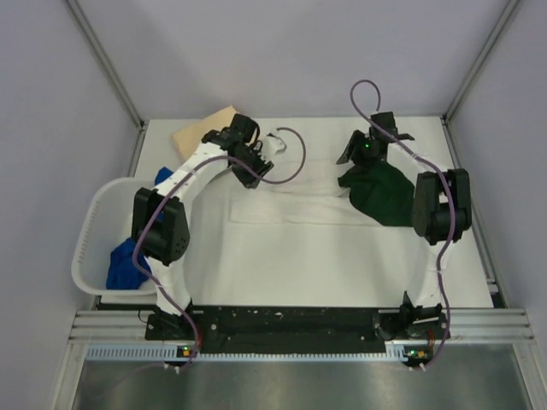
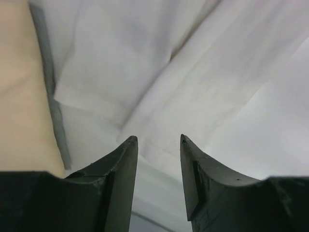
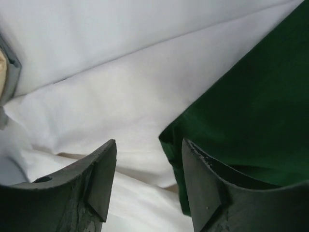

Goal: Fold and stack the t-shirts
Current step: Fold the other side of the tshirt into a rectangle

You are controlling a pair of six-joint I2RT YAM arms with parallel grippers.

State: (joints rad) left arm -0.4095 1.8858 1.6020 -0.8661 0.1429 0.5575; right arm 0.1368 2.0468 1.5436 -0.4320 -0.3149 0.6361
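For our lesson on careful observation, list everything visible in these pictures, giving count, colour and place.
white t-shirt: one, white with a dark green sleeve, spread mid-table
tan t-shirt: one, tan, far left corner
blue t-shirts: number unclear, bright blue, in the basket
basket: one, white, left side
table: one, white
cables: two, purple, along the arms
left claw: black, open above white cloth
right claw: black, open beside the sleeve

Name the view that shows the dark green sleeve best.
Top external: much of the dark green sleeve shows, some edges included. Right wrist gives only a close-up patch of it; left wrist shows none of it.
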